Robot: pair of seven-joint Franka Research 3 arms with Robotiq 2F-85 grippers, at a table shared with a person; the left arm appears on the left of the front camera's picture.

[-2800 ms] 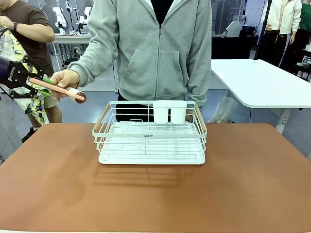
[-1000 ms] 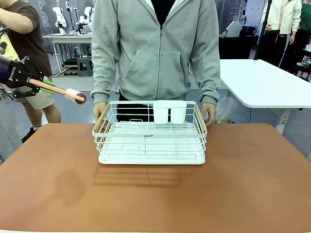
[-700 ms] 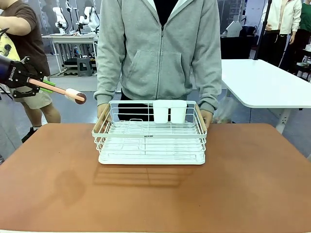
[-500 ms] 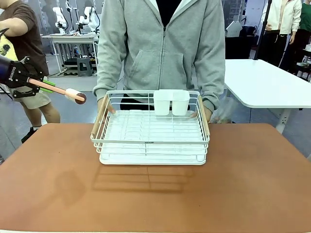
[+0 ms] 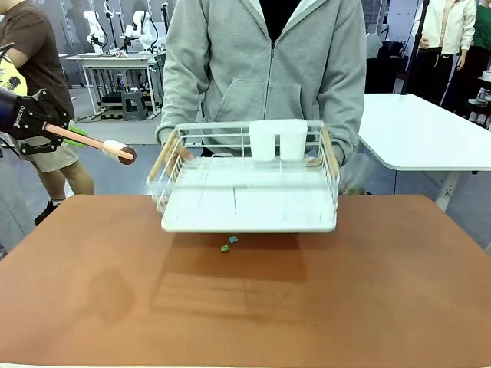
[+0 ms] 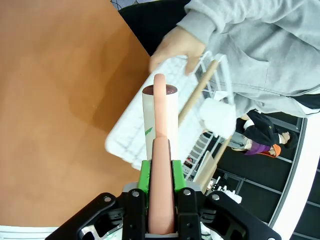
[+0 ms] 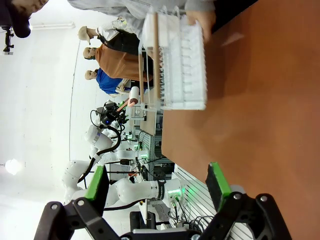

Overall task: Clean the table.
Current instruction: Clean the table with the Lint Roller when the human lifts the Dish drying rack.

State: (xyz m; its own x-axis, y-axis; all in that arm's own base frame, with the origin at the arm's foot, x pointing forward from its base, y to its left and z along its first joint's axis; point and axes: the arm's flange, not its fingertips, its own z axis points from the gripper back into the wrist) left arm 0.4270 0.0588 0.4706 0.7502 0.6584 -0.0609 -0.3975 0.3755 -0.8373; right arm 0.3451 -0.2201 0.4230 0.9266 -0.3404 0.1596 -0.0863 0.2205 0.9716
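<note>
Right in front of me the table [image 5: 399, 291] stretches wide across the foreground, its smooth matte reddish-brown top running to rounded corners at the far side, with a soft shadow falling on the middle of it. That shadow comes from the white wire rack [image 5: 249, 207], which the person in the grey hoodie [image 5: 268, 69] is holding clear of the surface, a hand [image 5: 173, 146] at one wooden side handle and the other hand at the opposite one, the white cup holder [image 5: 278, 140] riding at the back rail. On the bare top just under the rack's front edge sit 2 tiny greenish scraps [image 5: 228, 244]. Off past the table's left edge, the left gripper [image 5: 65, 134] is clamped tight on the pink handle of a lint roller [image 5: 103, 146], white roll pointing toward the rack. From the right wrist camera, the right gripper [image 7: 157, 181] hangs over the table with its green pads spread wide, holding nothing.
</note>
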